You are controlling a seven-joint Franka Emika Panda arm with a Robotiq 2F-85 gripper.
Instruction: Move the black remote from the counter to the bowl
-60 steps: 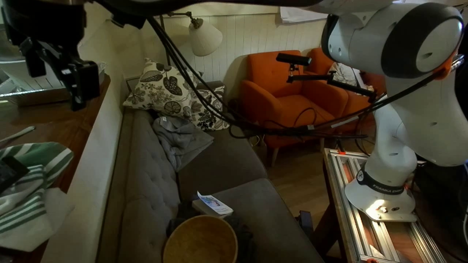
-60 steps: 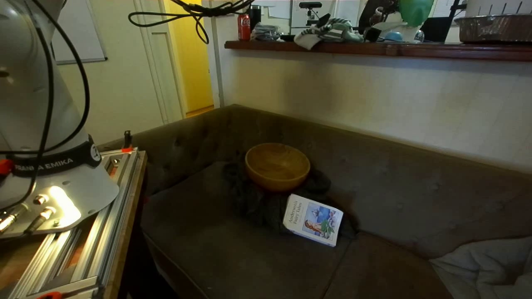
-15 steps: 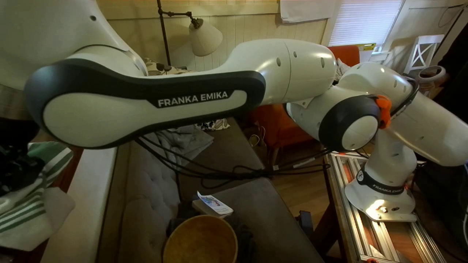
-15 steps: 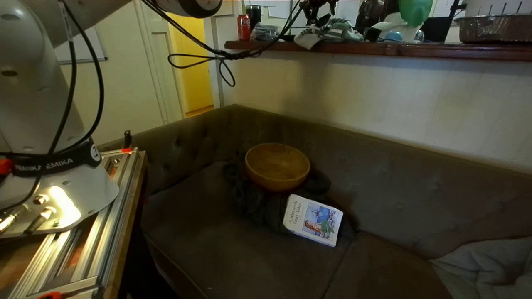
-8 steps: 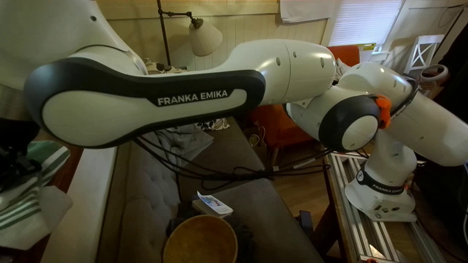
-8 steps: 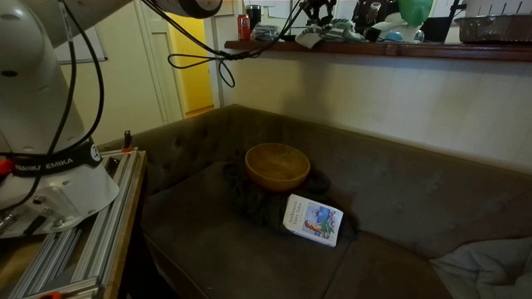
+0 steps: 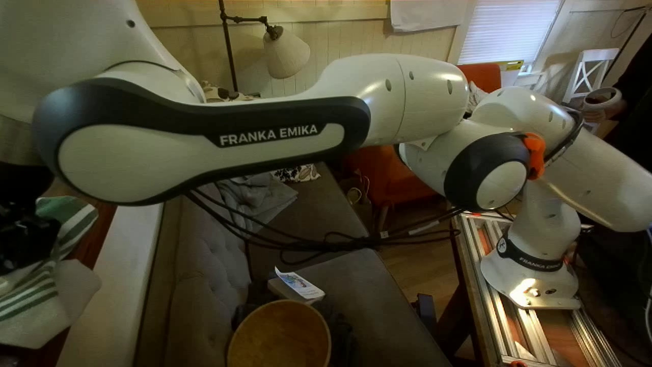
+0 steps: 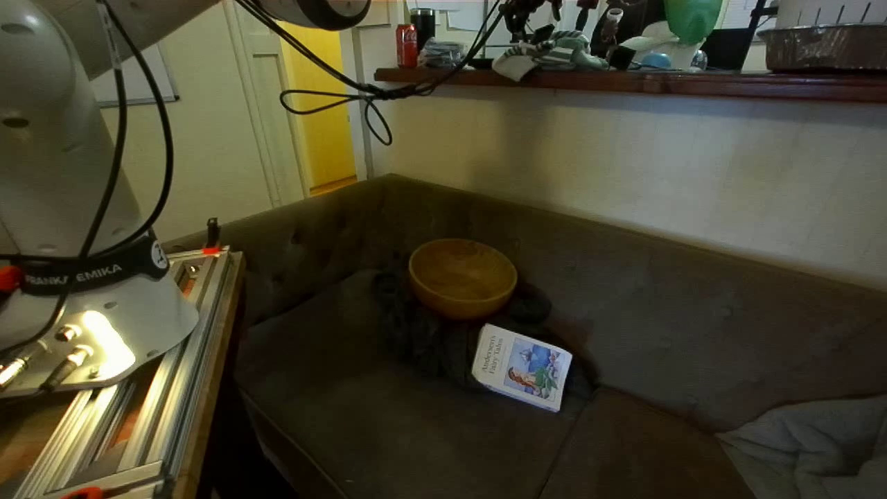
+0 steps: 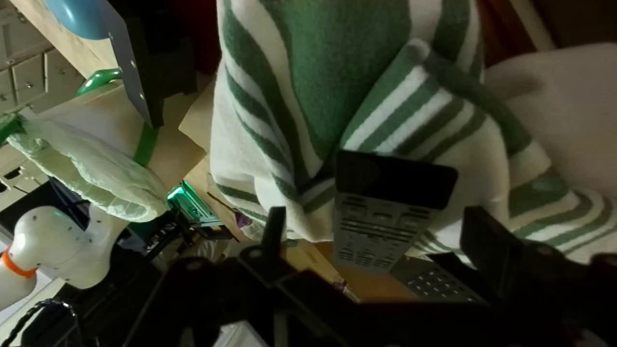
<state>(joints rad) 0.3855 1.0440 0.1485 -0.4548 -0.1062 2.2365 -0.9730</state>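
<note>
1. One grey-brown tufted sofa (image 8: 644, 326) takes up the lower half of an exterior view, its front cut off by the bottom edge.
2. The Franka arm (image 7: 275, 133) stretches above the sofa to the counter (image 8: 651, 83), a worktop with a brown wooden edge; parts of the arm run out of frame in both exterior views.
3. A bunched green-and-white striped dish towel (image 9: 356, 86) lies on the counter.
4. The wooden bowl (image 8: 463, 274) stands upright on a dark rumpled cloth (image 8: 436, 346) on the sofa; in an exterior view the bottom edge crops its near side.
5. The black gripper (image 9: 375, 219) is down at the towel, released: its jaws stand well spread, one to either side of the remote (image 9: 385, 212), with a gap showing on each side in the wrist view.
6. A book, "Andersen's Fairy Tales" (image 8: 523, 367), lies cover up near the bowl.
7. The remote rests on the towel, keys toward the wrist camera. Its long axis runs steeply, roughly square to the line between the fingertips: black end to the top and slightly right, grey keypad end down toward the gripper's body. Key markings are blurred; in both exterior views it can hardly be told from the gripper.
</note>
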